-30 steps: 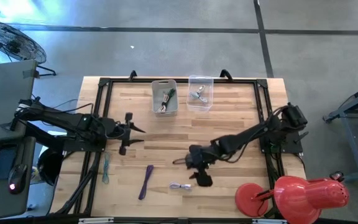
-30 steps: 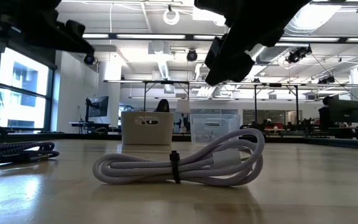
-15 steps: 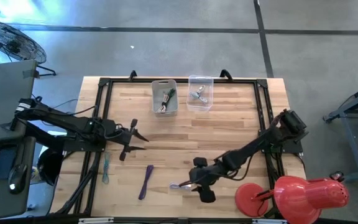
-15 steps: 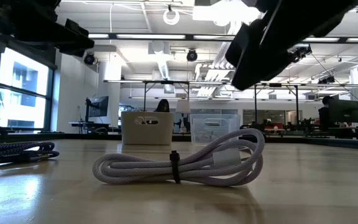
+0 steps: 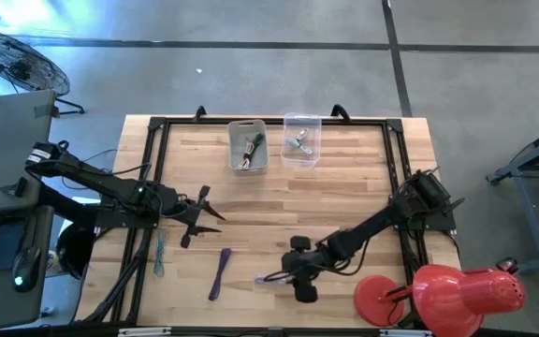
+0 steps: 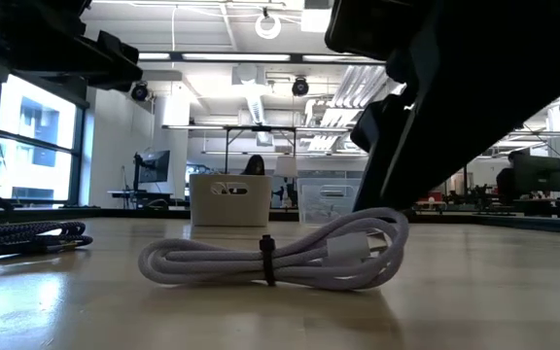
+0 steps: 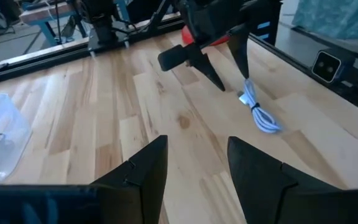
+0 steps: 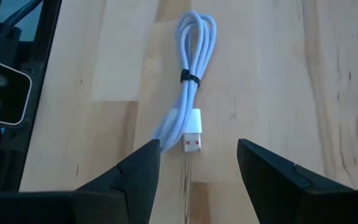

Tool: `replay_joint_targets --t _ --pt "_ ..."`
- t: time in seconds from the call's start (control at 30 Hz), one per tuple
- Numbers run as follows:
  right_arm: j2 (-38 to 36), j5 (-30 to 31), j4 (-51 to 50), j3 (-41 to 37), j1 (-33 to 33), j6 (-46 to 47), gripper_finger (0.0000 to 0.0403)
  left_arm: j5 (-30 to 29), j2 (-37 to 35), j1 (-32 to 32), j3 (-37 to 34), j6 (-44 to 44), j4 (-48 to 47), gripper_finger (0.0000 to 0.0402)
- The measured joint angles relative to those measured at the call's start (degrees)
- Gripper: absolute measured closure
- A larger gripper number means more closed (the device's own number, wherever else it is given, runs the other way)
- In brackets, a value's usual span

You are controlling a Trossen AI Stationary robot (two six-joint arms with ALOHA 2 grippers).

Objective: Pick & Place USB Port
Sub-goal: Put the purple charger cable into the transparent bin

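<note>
white cable [image 8: 187,102], plug toward right gripper [image 8: 194,163]

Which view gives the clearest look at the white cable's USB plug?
The right wrist view: the white cable lies lengthwise with its USB plug between the open right end effector fingers. Low view shows it side-on, left wrist view distant, high view tiny.
</note>
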Motion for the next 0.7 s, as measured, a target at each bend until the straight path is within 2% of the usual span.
replay_joint_targets --t 0.7 --pt "0.02 -2.17 1.42 -0.01 -0.1 3.61 0.0196 -0.59 0.0 0.04 0.02 1.53 -0.52 0.0238"
